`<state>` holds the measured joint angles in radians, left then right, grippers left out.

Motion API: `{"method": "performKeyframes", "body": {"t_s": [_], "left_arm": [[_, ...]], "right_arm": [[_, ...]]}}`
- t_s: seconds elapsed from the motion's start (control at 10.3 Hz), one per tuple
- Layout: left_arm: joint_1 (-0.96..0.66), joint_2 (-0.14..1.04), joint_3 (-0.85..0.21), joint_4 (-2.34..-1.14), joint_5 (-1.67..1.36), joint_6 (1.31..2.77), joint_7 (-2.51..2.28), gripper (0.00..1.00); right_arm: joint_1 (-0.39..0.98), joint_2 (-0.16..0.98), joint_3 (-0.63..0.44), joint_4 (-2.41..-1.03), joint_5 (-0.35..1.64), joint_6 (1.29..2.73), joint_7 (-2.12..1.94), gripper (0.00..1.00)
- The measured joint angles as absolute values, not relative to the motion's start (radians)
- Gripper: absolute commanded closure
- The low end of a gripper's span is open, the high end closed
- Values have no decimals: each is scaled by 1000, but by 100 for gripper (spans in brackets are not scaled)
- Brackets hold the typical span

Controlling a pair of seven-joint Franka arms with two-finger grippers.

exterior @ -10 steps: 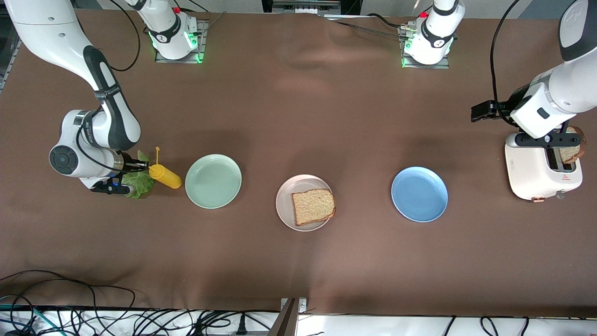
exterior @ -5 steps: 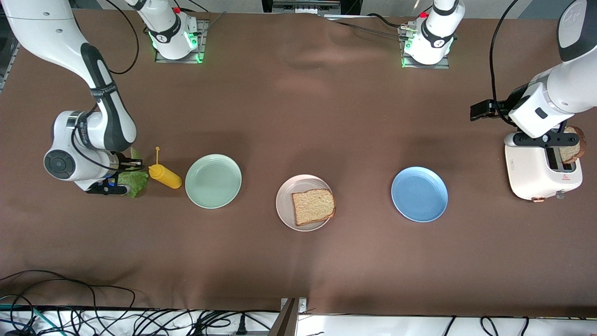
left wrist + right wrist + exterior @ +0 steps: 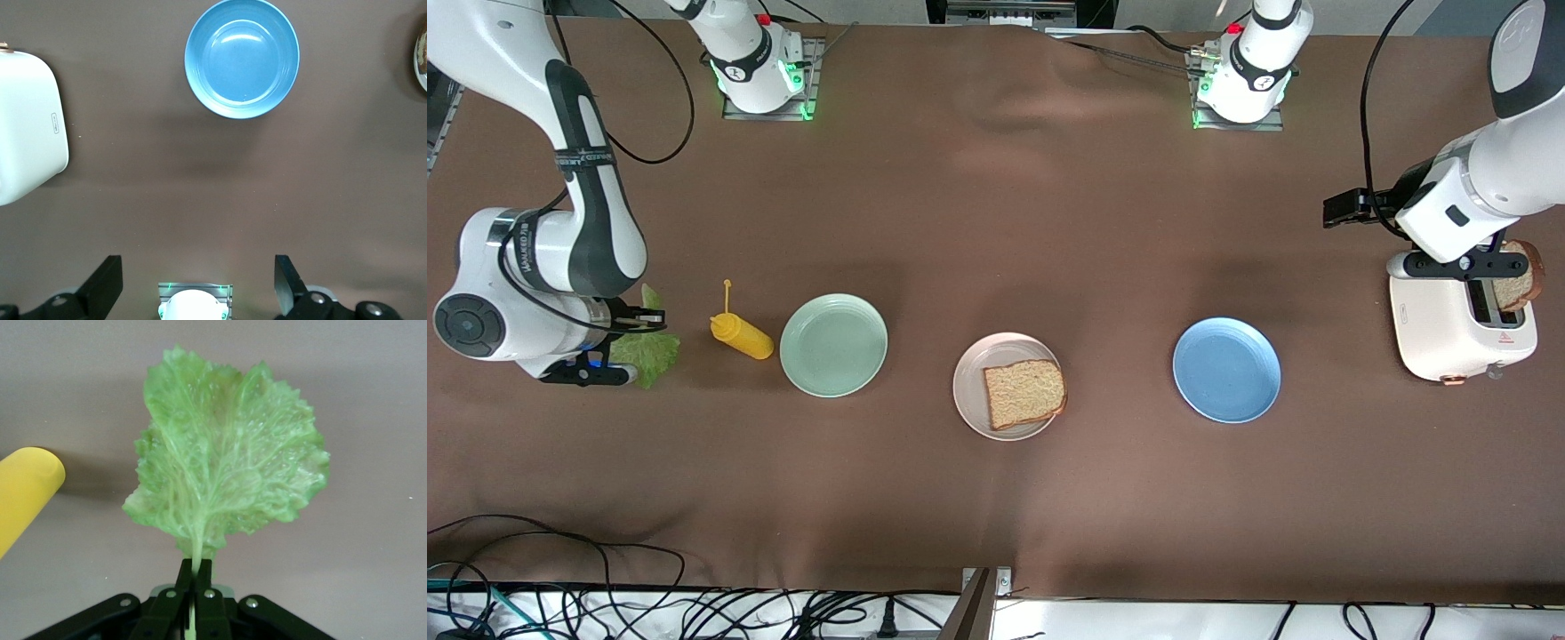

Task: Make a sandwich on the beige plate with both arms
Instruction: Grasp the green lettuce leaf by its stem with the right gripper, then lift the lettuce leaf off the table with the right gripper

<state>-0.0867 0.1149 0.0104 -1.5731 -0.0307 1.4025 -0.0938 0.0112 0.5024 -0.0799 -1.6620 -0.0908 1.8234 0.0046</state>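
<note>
Lettuce leaf in right claw, table's end

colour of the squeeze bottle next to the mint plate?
Yellow; the squeeze bottle shows best in the front view.

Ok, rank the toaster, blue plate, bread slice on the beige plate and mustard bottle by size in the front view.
1. toaster
2. blue plate
3. bread slice on the beige plate
4. mustard bottle

The toaster stands taller, so nearer the high camera; its lead may be overstated.
</note>
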Motion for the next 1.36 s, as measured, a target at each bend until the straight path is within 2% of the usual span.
{"method": "performKeyframes", "body": {"t_s": [1.36], "left_arm": [[-81,115,12,-1575,-31,1383,-94,0]], "right_arm": [[-11,513,-83,-1624,-92,1778,-18,100]]}}
